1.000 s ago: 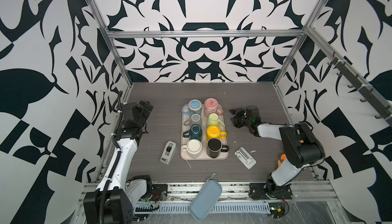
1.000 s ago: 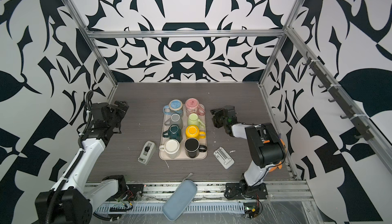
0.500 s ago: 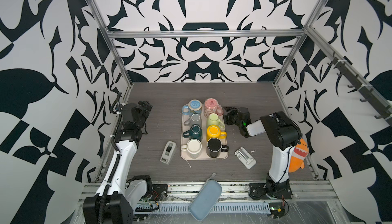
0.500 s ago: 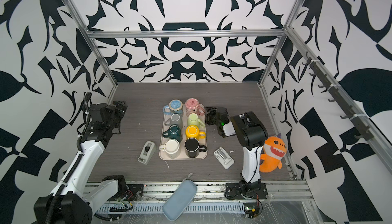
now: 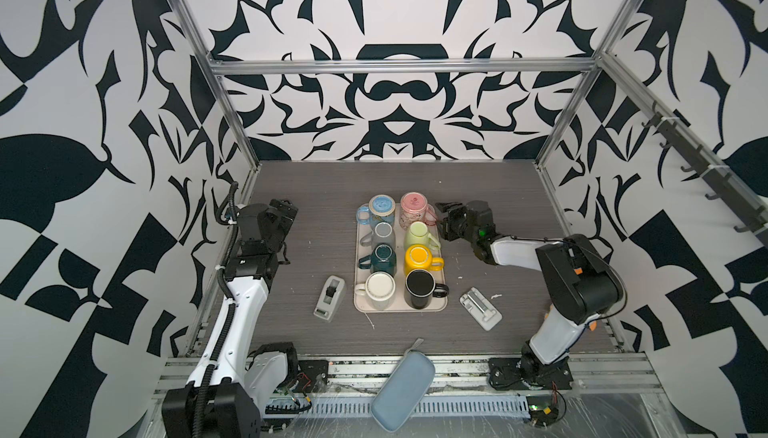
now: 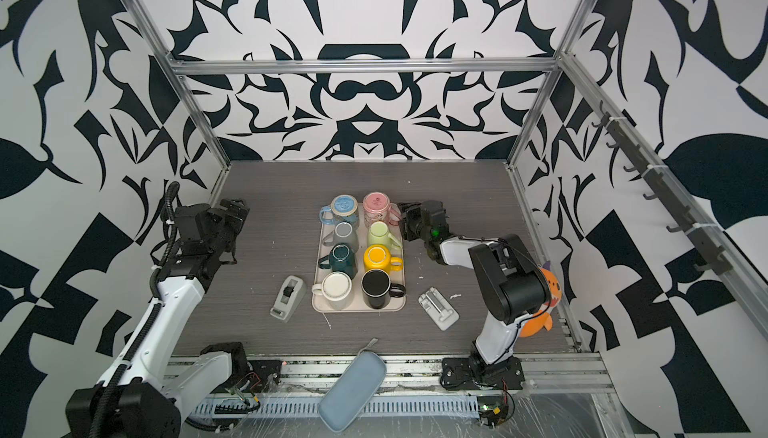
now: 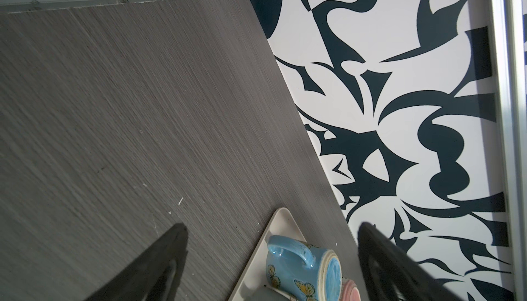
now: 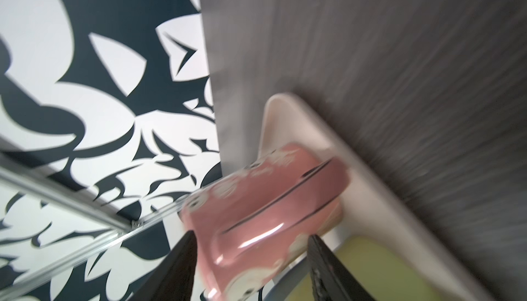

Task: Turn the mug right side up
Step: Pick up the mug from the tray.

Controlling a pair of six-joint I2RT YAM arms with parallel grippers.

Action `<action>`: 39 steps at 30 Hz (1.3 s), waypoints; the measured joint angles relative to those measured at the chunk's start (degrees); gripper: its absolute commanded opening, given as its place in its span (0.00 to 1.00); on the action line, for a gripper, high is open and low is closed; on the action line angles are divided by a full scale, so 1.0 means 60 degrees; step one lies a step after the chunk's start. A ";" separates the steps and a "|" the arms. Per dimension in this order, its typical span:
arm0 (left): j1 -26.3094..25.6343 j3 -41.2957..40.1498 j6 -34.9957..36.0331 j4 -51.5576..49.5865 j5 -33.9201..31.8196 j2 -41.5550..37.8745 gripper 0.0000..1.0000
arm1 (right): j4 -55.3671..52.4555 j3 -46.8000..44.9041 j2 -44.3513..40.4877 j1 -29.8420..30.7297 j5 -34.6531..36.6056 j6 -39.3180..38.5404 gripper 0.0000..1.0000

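Observation:
A pink mug [image 5: 415,207] [image 6: 377,206] stands upside down at the back right corner of the beige tray [image 5: 441,306], its handle turned to the right. My right gripper [image 5: 441,220] [image 6: 405,220] is low beside it, at the handle side. In the right wrist view the pink mug [image 8: 265,199] lies blurred between the spread fingers of the open right gripper [image 8: 251,235]. My left gripper [image 5: 284,209] [image 7: 272,226] hangs open and empty left of the tray, pointing at a blue butterfly mug [image 7: 296,268].
The tray also holds grey, green, teal, yellow, white and black mugs. A tape dispenser [image 5: 330,297] lies left of the tray and a white plastic piece [image 5: 480,308] to its right. A blue-grey pouch [image 5: 403,390] rests on the front rail. An orange plush [image 6: 540,290] sits behind the right arm.
My right arm has swung left toward the tray, bringing its gripper up to the pink mug with the jaws a little wider. The left arm has barely moved.

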 measured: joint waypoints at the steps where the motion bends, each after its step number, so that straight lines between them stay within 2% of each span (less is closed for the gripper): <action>1: 0.0000 0.0000 -0.0015 0.0000 -0.0007 -0.0011 0.96 | -0.0040 0.0051 -0.0058 0.0007 -0.0029 -0.0044 0.65; 12: 0.0000 -0.0073 -0.0131 -0.0062 -0.0055 -0.0117 0.96 | 0.0535 0.0135 0.1351 0.0142 -0.0339 0.0528 0.66; 26: 0.0000 -0.0073 -0.0164 -0.0062 -0.0157 -0.0175 0.96 | 0.1206 0.0375 0.1690 0.0175 -0.0259 0.0867 0.65; 39: 0.0000 -0.0073 -0.0164 -0.0066 -0.0255 -0.0175 0.96 | 0.1639 0.0623 0.2215 -0.0040 -0.0087 0.1122 0.43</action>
